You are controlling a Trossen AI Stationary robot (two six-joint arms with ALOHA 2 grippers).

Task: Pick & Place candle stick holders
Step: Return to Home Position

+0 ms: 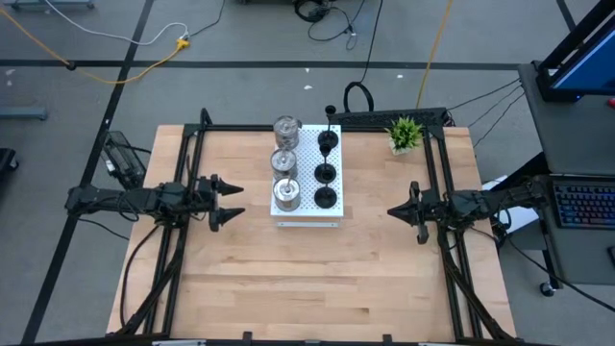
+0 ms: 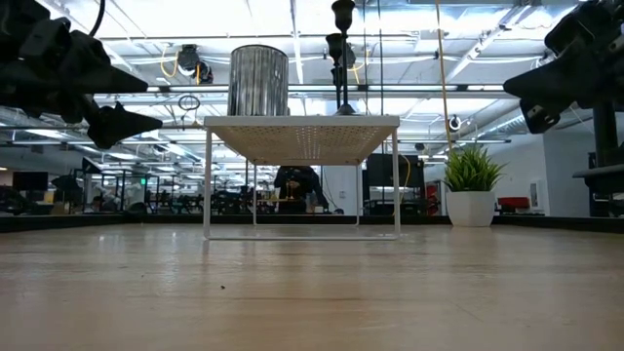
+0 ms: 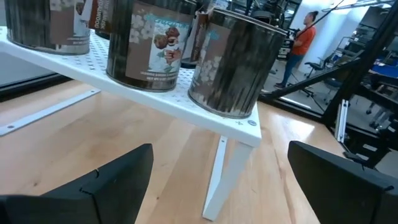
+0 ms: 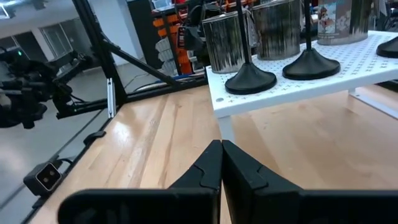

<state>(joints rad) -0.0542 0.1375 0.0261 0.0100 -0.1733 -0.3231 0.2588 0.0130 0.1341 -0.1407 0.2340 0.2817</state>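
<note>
Three shiny silver cans (image 1: pixel 284 161) stand in a row on the left half of a white perforated board (image 1: pixel 307 217). Three black candle stick holders (image 1: pixel 327 173), with round bases and thin stems, stand on its right half. The board is a small raised shelf on thin legs (image 2: pixel 207 180). My left gripper (image 1: pixel 235 202) hovers open to the left of the board and points at it. The nearest silver can (image 3: pixel 233 62) is ahead of its fingers. My right gripper (image 1: pixel 392 210) hovers shut to the right of the board, facing the black bases (image 4: pixel 250 79). Neither gripper touches anything.
A small green potted plant (image 1: pixel 405 133) stands at the table's far right, level with the board's far end. Black frame rails (image 1: pixel 192 163) run along the table's left and right sides beside each arm. Bare wooden tabletop (image 1: pixel 307 279) lies between the board and the near edge.
</note>
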